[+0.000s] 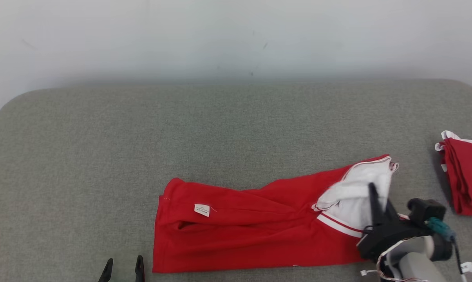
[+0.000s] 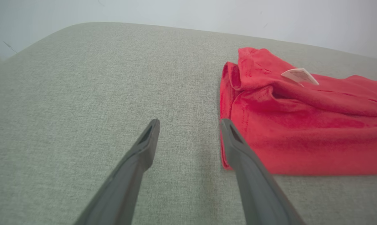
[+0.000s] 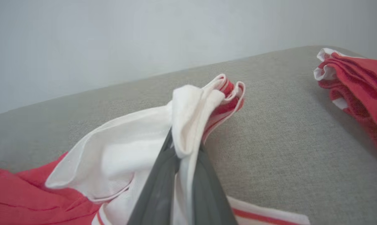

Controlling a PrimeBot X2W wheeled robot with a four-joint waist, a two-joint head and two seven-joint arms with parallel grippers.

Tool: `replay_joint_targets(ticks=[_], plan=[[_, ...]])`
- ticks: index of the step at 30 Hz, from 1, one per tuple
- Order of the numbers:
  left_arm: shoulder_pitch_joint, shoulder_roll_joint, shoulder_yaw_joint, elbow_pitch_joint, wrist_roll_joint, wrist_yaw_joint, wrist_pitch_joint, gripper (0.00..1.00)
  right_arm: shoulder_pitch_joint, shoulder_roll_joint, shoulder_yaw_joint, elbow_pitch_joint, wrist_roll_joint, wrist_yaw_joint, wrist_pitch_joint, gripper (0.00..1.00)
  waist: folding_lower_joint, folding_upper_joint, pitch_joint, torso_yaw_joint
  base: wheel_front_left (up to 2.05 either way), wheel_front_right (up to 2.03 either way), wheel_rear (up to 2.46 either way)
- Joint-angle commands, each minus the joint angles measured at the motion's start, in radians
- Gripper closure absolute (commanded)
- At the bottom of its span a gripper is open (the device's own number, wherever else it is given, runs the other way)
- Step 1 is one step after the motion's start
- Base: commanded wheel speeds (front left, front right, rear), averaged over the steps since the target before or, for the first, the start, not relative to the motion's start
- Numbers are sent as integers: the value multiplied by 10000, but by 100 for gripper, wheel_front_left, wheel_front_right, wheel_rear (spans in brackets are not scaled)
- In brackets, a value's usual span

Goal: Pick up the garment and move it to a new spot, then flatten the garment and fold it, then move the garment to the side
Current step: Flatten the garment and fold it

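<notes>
A red knit garment (image 1: 251, 231) with a white-trimmed end and a small white label (image 1: 201, 209) lies stretched in a long band on the grey woven padded surface (image 1: 220, 129), across that surface's near half and toward its right. The right gripper (image 1: 375, 199), over the surface's near right part, has its jaws pressed together on a fold of the garment's white fabric, which bunches up above the fingertips (image 3: 168, 147) in the right wrist view. The left gripper (image 1: 125, 264) sits at the surface's near edge with its jaws spread wide and nothing between them, just beside the garment's plain red end. A folded red and white pile (image 1: 467, 180) rests at the surface's right edge. The garment looks placed and roughly flattened, perhaps narrowed lengthwise; the folding seems under way, and moving it aside is not yet done.
</notes>
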State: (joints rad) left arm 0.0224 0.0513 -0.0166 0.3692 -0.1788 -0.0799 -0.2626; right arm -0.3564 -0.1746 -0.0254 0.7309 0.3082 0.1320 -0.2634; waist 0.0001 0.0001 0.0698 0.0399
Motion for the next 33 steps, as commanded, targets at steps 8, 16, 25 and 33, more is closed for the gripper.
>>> replay_joint_targets(ticks=[8,16,25,33], plan=[[172,-12,-190,107,-130,17,-29,0,383,270,2285,-1055,911,-30,-3,100,-1,-1,-312,-74,0,0,0],[345,-14,-294,174,-143,-41,-29,0,-5,423,4474,-1210,1812,-30,236,100,-1,-1,-489,385,0,0,0],[366,-14,-485,249,-7,-138,-29,0,-938,903,6658,-530,2386,-30,368,100,-1,-1,-600,1377,0,0,0],[365,-14,-719,281,114,-157,-29,0,-1914,1224,7598,473,2716,-30,179,100,-1,-1,-595,2267,0,0,0]])
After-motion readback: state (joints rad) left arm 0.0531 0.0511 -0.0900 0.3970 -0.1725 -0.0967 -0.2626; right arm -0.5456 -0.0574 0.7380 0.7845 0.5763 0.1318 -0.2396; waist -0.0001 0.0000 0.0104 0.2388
